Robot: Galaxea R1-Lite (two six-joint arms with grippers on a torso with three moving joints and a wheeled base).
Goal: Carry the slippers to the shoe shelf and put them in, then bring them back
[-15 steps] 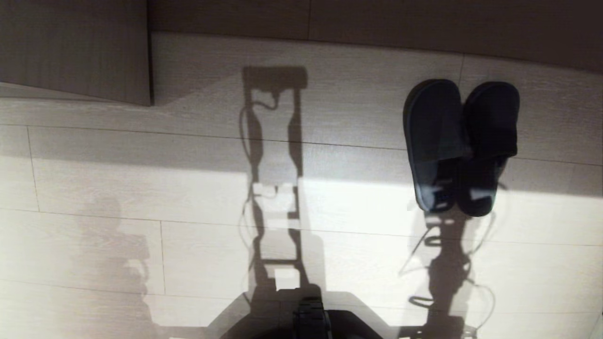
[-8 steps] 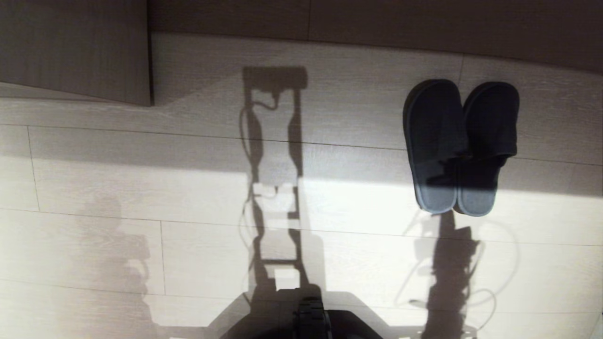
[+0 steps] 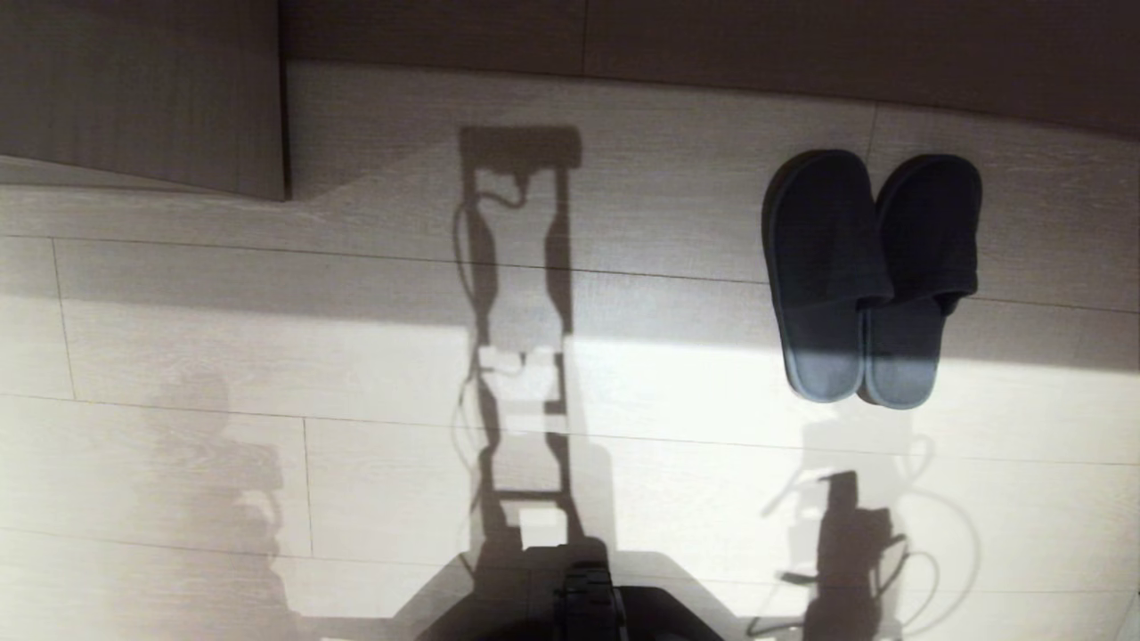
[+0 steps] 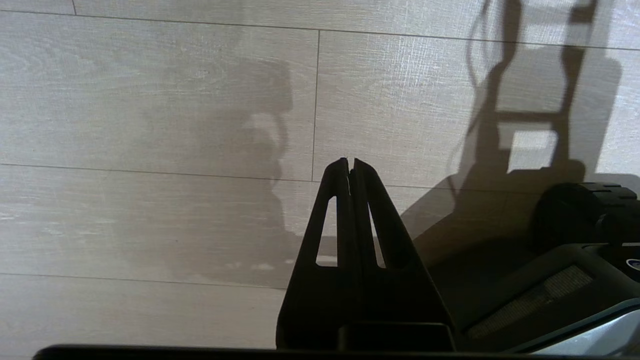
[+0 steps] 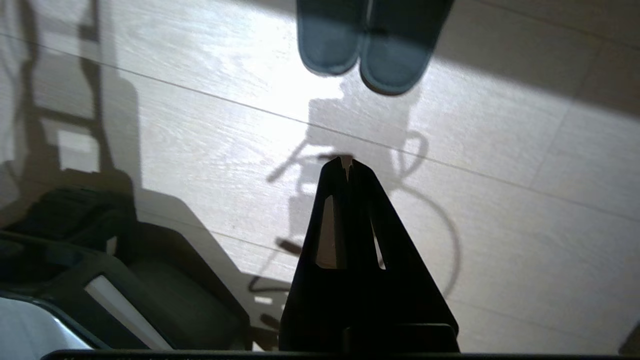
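The slippers [image 3: 868, 276], a grey-blue pair, lie side by side on the pale floor at the right of the head view, toes pointing away from me. Their heels [image 5: 367, 45] show ahead of my right gripper [image 5: 346, 161], which hangs shut and empty above the floor, well short of them. My left gripper [image 4: 349, 161] is also shut and empty over bare floor beside my base. Neither gripper is in the head view; only their shadows fall on the floor. I cannot tell whether the brown board at the far left is the shoe shelf.
A brown wood-grain panel [image 3: 142, 89] stands at the far left, and a darker board strip [image 3: 712, 44] runs along the far edge of the floor. My dark base [image 3: 588, 605] sits at the near edge. Pale plank floor [image 3: 267, 356] lies between.
The right arm's shadow has drawn back from the slippers' heels toward my base. The heels now lie in the light. The slippers themselves have not moved.
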